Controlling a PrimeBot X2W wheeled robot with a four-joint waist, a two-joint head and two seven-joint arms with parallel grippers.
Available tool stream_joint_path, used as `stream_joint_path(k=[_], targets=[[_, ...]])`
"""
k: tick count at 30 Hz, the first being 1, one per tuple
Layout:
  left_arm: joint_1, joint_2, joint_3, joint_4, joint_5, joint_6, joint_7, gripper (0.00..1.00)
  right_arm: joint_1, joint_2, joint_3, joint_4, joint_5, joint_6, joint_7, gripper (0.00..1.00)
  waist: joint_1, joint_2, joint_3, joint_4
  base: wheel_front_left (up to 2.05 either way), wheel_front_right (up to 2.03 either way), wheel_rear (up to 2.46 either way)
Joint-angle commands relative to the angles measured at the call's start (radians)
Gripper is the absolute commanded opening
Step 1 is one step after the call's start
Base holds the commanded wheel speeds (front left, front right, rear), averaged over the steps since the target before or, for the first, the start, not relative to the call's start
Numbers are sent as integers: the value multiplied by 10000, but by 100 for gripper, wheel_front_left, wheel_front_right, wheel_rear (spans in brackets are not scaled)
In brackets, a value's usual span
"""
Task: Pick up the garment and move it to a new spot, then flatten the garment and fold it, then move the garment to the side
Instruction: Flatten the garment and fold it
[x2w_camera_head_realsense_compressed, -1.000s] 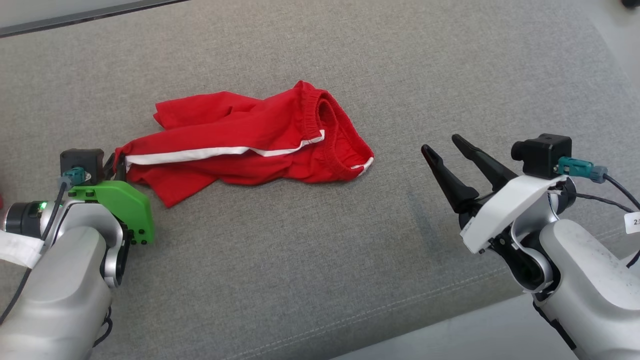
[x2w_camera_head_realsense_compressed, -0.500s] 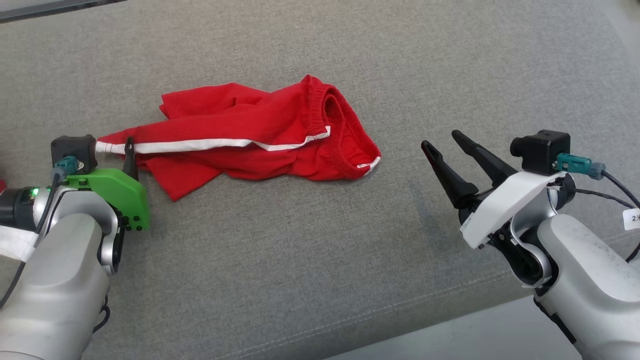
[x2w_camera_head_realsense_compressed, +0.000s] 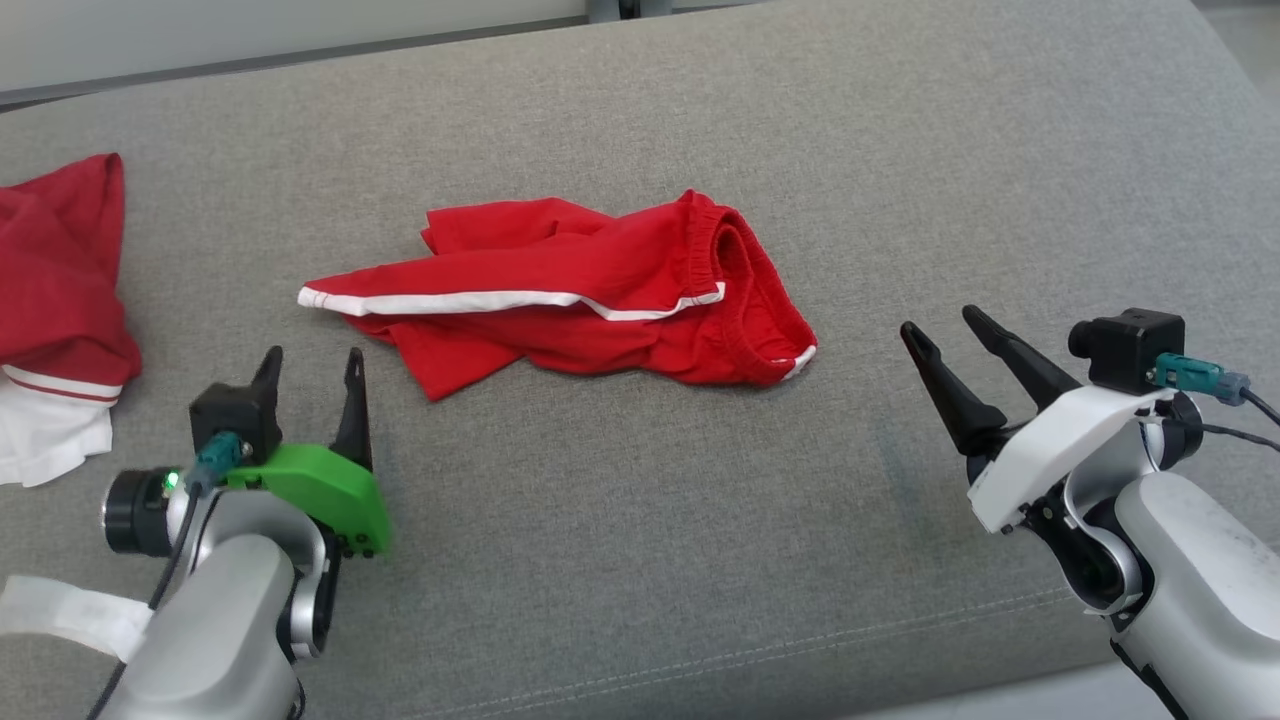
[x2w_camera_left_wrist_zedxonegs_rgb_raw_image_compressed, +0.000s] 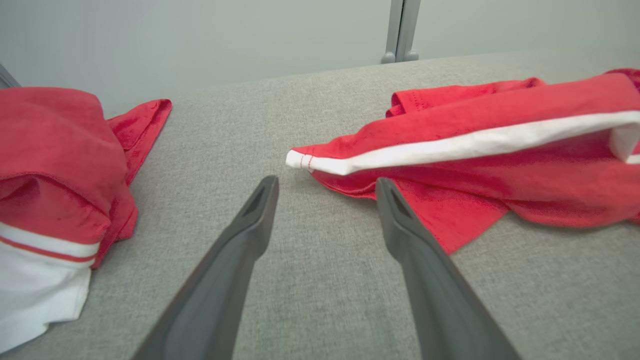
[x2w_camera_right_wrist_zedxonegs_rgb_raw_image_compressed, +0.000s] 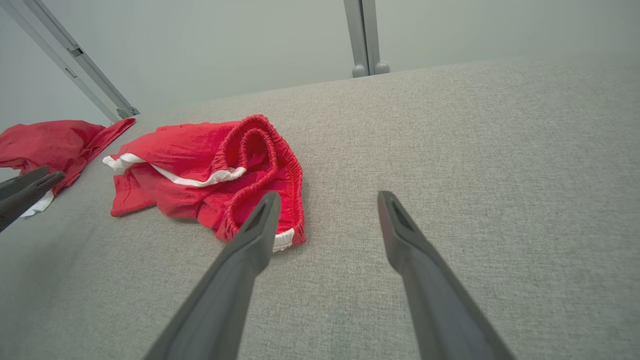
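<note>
The garment (x2w_camera_head_realsense_compressed: 590, 295) is a pair of red shorts with a white side stripe, lying crumpled on the grey cushion, waistband to the right. In the left wrist view the garment (x2w_camera_left_wrist_zedxonegs_rgb_raw_image_compressed: 475, 145) shows its striped hem just beyond my fingers. In the right wrist view its waistband (x2w_camera_right_wrist_zedxonegs_rgb_raw_image_compressed: 260, 170) bunches up on the left. My left gripper (x2w_camera_head_realsense_compressed: 312, 362) is open, a short way in front of the hem and holding nothing; its own view shows the left gripper (x2w_camera_left_wrist_zedxonegs_rgb_raw_image_compressed: 325, 185) empty. My right gripper (x2w_camera_head_realsense_compressed: 940, 328) stands open to the right of the garment, apart from it, also open in the right gripper (x2w_camera_right_wrist_zedxonegs_rgb_raw_image_compressed: 325, 200) view.
A second red and white garment (x2w_camera_head_realsense_compressed: 55, 300) lies piled at the far left of the cushion (x2w_camera_head_realsense_compressed: 640, 520). The cushion's front edge runs along the bottom right. A pale wall with a metal post (x2w_camera_right_wrist_zedxonegs_rgb_raw_image_compressed: 365, 37) stands behind the cushion.
My left gripper has opened and let go of the striped hem, then drawn back toward me. The camera has shifted, bringing the second garment into view. The right arm has kept still.
</note>
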Motion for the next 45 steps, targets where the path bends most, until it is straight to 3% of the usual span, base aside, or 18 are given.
stream_joint_path(k=[1, 10, 13, 26, 35, 45], targets=[[479, 31, 47, -453, 67, 208, -68, 100, 216, -10, -61, 34, -120, -3, -21, 100, 0, 0, -351, 337, 0, 0, 0], [2690, 115, 36, -3178, 160, 1172, -81, 100, 805, 261, -421, 53, -861, -3, -402, 100, 0, 0, -1089, 588, 0, 0, 0], [3504, 426, 210, -4177, 115, 1595, -83, 100, 1172, 478, -873, -37, -1532, -3, -538, 100, 0, 0, -1492, 623, 0, 0, 0], [5473, 1449, 795, -6114, -332, 2438, -31, 100, 2758, 1703, -2685, -1432, -4158, -3, -302, 100, 0, 0, -2451, 714, 0, 0, 0], [6107, 1736, 815, -6954, -568, 2622, 311, 100, 3723, 2438, -3278, -2164, -5149, -3, -34, 100, 0, 0, -2790, 824, 0, 0, 0], [6279, 1854, 994, -7072, -834, 2597, 298, 100, 4066, 3058, -3648, -2211, -5458, -3, -107, 100, 0, 0, -3014, 850, 0, 0, 0]])
